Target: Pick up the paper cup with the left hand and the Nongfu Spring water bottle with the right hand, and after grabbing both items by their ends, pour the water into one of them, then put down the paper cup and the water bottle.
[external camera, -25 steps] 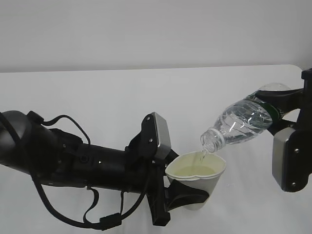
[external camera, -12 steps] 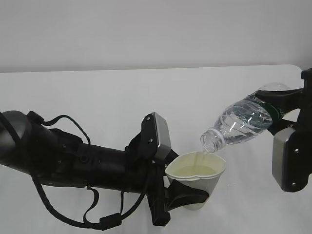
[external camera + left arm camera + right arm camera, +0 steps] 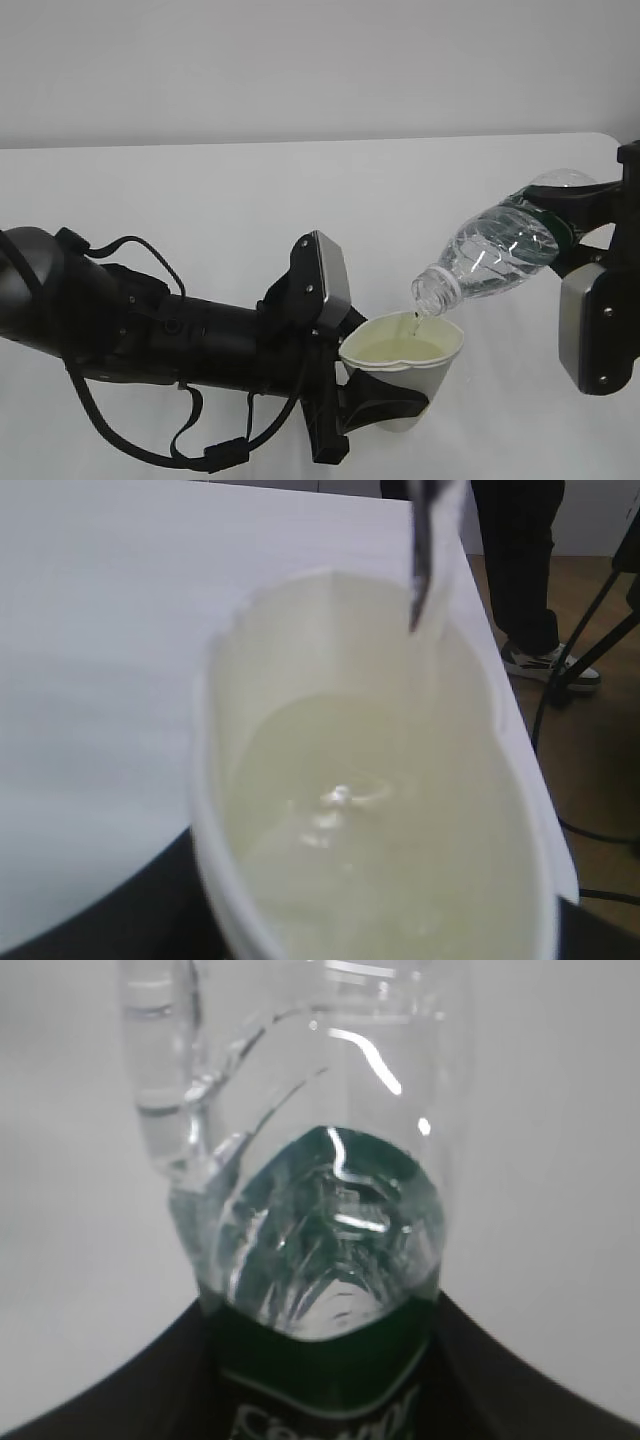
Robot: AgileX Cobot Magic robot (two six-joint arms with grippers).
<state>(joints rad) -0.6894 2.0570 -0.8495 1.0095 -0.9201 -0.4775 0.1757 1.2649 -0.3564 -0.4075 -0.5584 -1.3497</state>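
Our left gripper [image 3: 400, 405] clamped on the paper cup [image 3: 405, 366], right gripper [image 3: 575, 215] on the tilted Nongfu Spring water bottle [image 3: 495, 255].

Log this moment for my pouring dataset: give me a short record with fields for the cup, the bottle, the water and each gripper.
cup: paper cup upright, rim squeezed out of round, partly filled
bottle: Nongfu Spring water bottle tilted, open neck down-left over the cup's rim
water: thin stream of water falling from the neck into the cup
left gripper: left hand clamped on the cup's lower wall
right gripper: right hand clamped on the bottle's base end
surface: white table
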